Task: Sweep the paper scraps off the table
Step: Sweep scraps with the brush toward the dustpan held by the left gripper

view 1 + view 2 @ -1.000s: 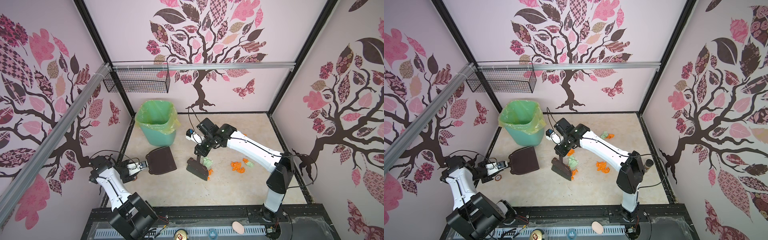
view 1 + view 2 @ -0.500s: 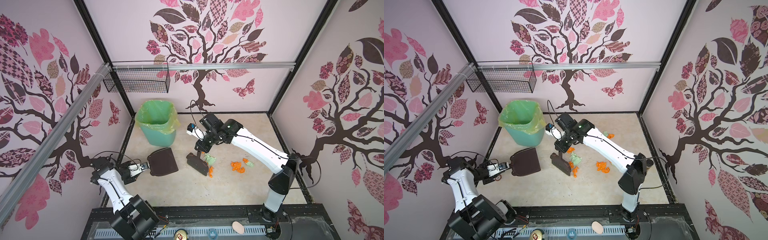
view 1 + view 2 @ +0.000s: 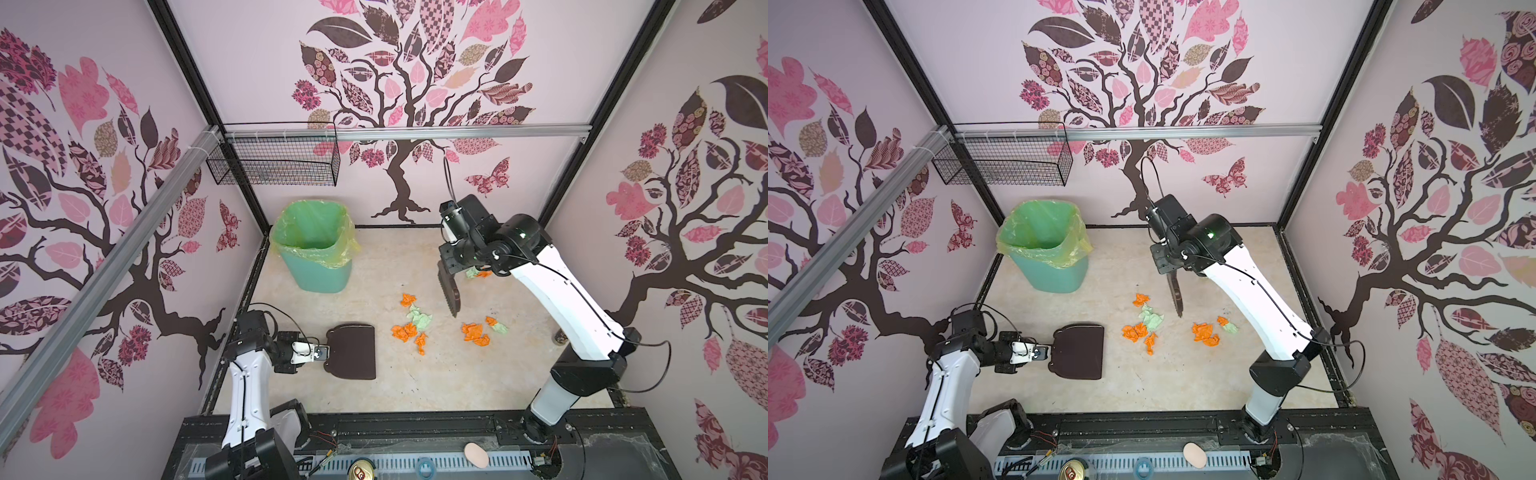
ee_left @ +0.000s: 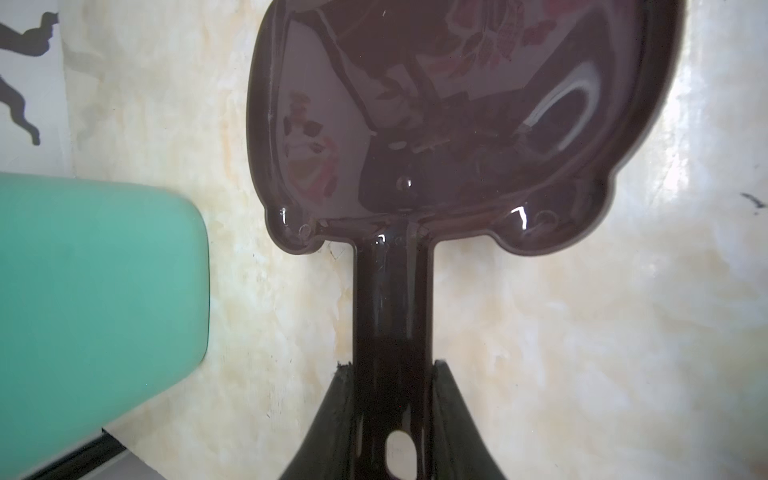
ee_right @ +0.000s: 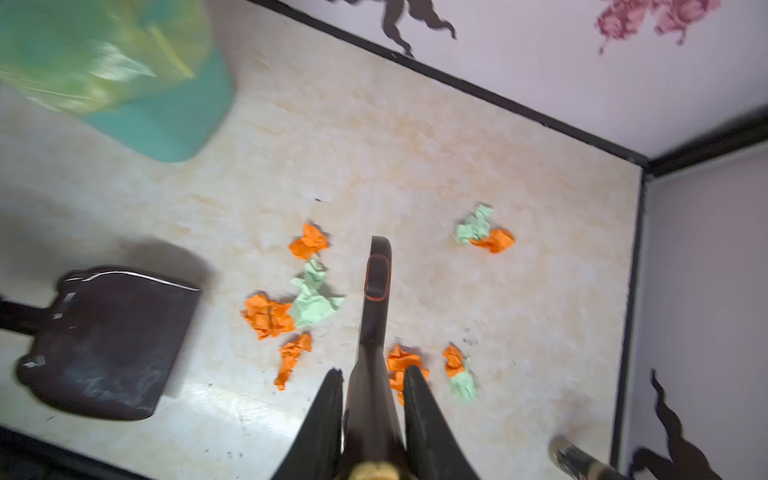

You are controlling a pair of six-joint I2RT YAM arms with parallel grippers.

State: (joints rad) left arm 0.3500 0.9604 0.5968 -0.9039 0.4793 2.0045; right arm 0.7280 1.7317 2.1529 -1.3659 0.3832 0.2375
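Note:
Several orange and pale green paper scraps lie on the beige table (image 3: 415,386). One cluster (image 3: 409,326) (image 3: 1142,328) (image 5: 299,299) sits right of the dark dustpan (image 3: 351,351) (image 3: 1077,351) (image 4: 457,104). A smaller group (image 3: 476,332) (image 5: 457,365) lies further right, and a pair (image 3: 478,273) (image 5: 484,230) is near the back. My left gripper (image 3: 320,353) (image 4: 390,365) is shut on the dustpan's handle. My right gripper (image 3: 451,266) (image 5: 374,372) is shut on a dark brush (image 3: 449,291) (image 3: 1174,295) (image 5: 376,274), which hangs between the clusters.
A teal bin (image 3: 316,249) (image 4: 95,291) (image 5: 124,75) with a yellow-green liner stands at the back left. A wire basket (image 3: 274,162) hangs on the wall above it. A small dark cylinder (image 3: 559,336) stands by the right wall. A can (image 3: 360,471) lies on the front rail.
The right arm has carried the brush up and to the right, away from the scraps it was pressed against. The dustpan has shifted a little right and toward the front.

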